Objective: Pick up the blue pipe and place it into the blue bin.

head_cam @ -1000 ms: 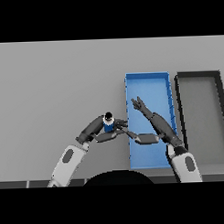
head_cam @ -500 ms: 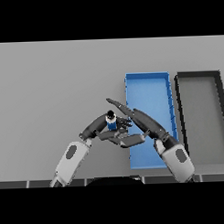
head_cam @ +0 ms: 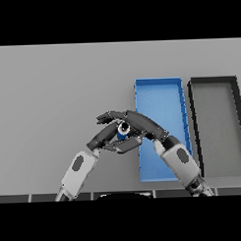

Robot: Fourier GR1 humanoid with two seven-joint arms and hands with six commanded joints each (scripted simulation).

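Blue pipe [head_cam: 122,131] is what I'm watching: only a small part of it shows, a blue body with a pale round end and a dark opening facing up toward me. It sits above the grey bench [head_cam: 52,85], just left of the blue bin's [head_cam: 158,94] left wall and not yet inside it. My left hand [head_cam: 112,138] comes up from the lower left and has its fingers curled round the pipe from below and from the side, so I read that hand as gripping it. My right hand [head_cam: 126,117] reaches in from the lower right, across the lower part of the bin, with its fingers bent over the top of the pipe and the left hand. Whether those fingers touch the pipe or only lie just above it I cannot tell from the head view.

Beyond the hands, the blue bin lies lengthwise away from me, its far half in plain sight. Just beside it on the right stands a dark bin [head_cam: 213,81] with a grey floor, the 2 close together.
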